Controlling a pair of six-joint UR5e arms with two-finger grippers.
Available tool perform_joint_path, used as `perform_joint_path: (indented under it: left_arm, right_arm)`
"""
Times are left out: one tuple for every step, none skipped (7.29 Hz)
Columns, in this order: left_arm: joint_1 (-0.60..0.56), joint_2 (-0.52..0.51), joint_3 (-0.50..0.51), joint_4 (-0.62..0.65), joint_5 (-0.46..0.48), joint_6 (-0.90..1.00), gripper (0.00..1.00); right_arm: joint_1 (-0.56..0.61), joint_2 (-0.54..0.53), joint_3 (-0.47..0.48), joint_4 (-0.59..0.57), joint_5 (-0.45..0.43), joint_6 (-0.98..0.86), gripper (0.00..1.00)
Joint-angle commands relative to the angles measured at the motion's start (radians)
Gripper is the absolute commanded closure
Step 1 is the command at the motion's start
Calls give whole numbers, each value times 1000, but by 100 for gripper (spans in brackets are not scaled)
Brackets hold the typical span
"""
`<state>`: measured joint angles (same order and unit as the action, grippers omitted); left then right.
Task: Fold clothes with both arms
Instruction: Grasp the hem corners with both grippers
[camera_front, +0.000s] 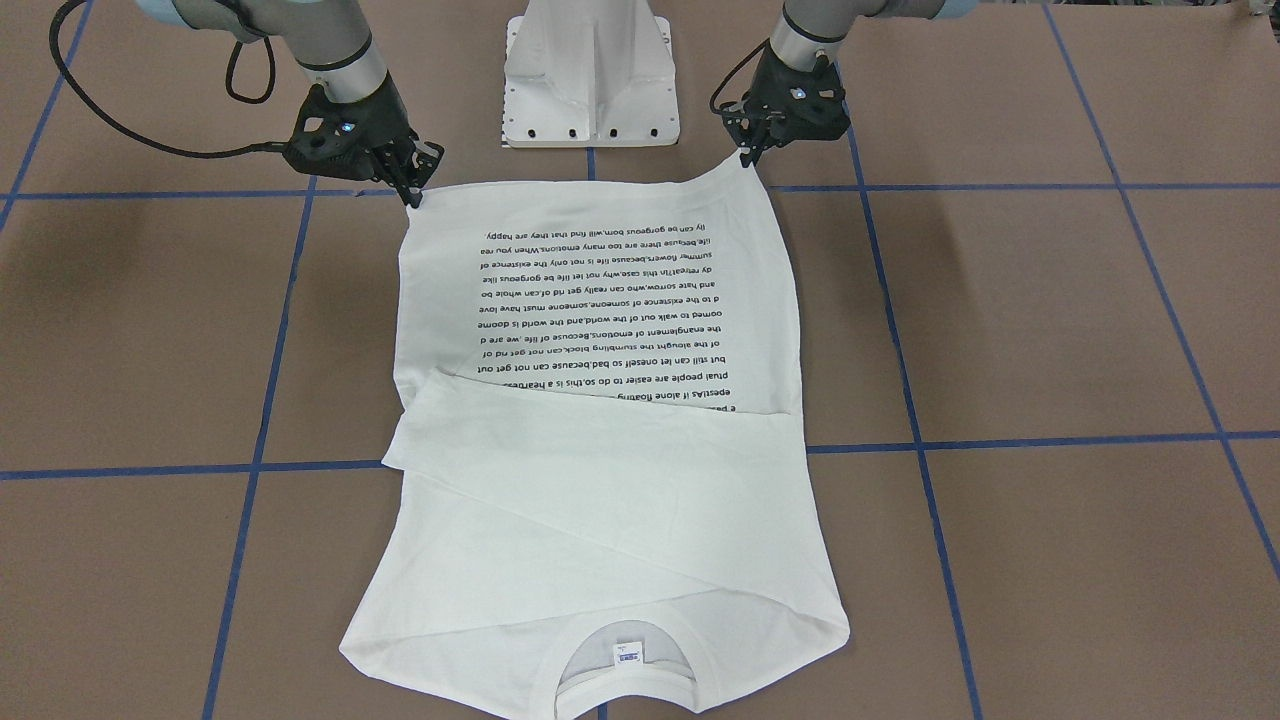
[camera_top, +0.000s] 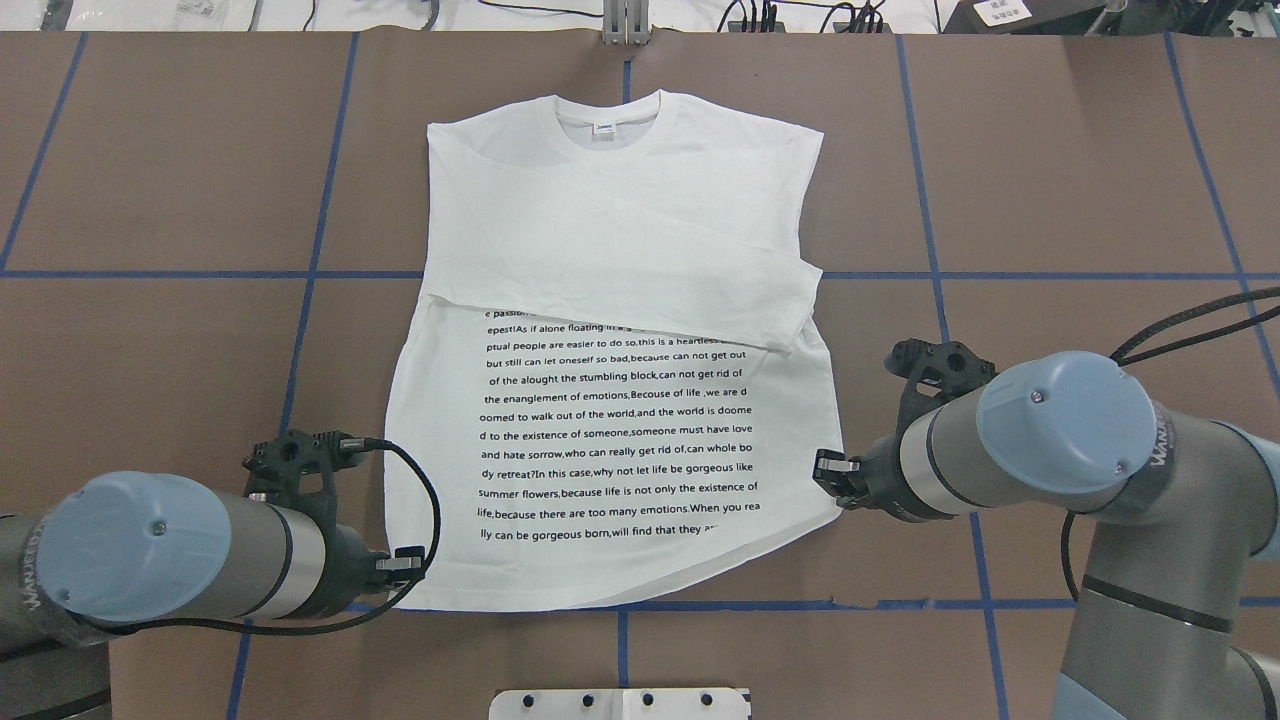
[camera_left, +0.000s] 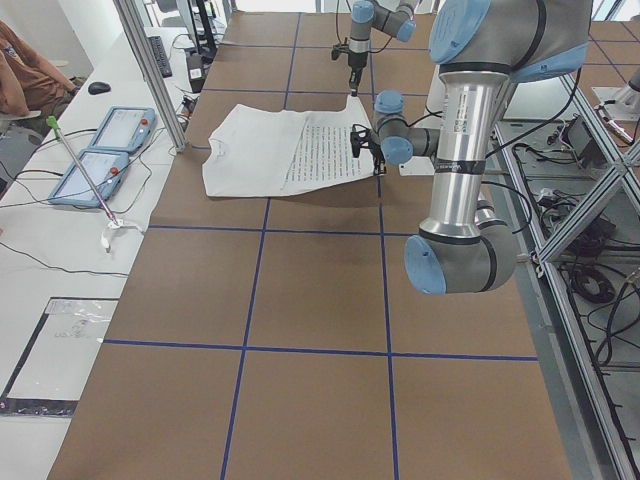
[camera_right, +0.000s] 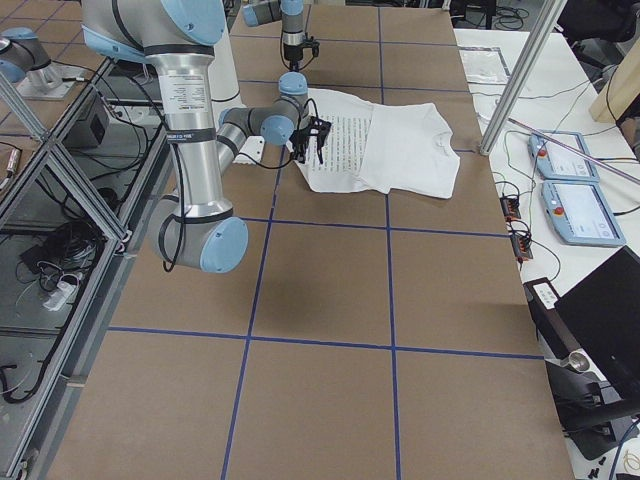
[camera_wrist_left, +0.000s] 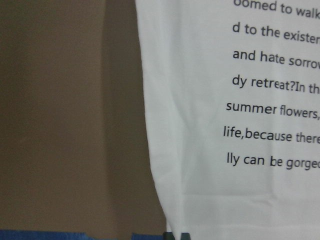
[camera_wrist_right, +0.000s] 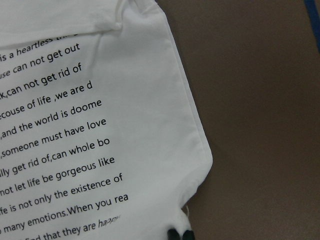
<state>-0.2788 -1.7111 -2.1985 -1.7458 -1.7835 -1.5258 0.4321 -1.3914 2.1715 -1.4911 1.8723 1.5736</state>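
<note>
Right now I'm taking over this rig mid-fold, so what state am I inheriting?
Left gripper: shut on the shirt at the hem corner on its side.
Right gripper: shut on the other hem corner.
Shirt: hem end lifted, the rest flat on the table, print up, collar at the far end.
Done: sleeves folded across the chest.
Left: likely carry the hem to the collar.

Brown table (camera_front: 1050, 320) with blue tape grid (camera_front: 1050, 440), white side bench (camera_left: 40, 240)
</note>
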Motion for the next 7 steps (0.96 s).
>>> perform_joint_path:
  left_arm:
    - [-11, 1, -9, 8, -7, 3, 100]
    - [-17, 1, -10, 8, -8, 3, 100]
    - [-17, -1, -20, 8, -29, 3, 100]
    - [-22, -1, -50, 8, -66, 7, 100]
    - [-22, 1, -99, 8, -95, 1, 100]
    - [-22, 1, -131, 8, -111, -1, 100]
    - [-22, -2, -138, 8, -113, -1, 100]
  right_arm:
    - [45, -11, 33, 0, 48, -1, 100]
    - [69, -14, 34, 0, 80, -6, 100]
    - [83, -17, 44, 0, 106, -7, 100]
    - [82, -18, 54, 0, 122, -7, 100]
    - [82, -20, 83, 0, 148, -6, 100]
    - [83, -29, 115, -1, 197, -6, 100]
    - [83, -67, 161, 0, 244, -6, 100]
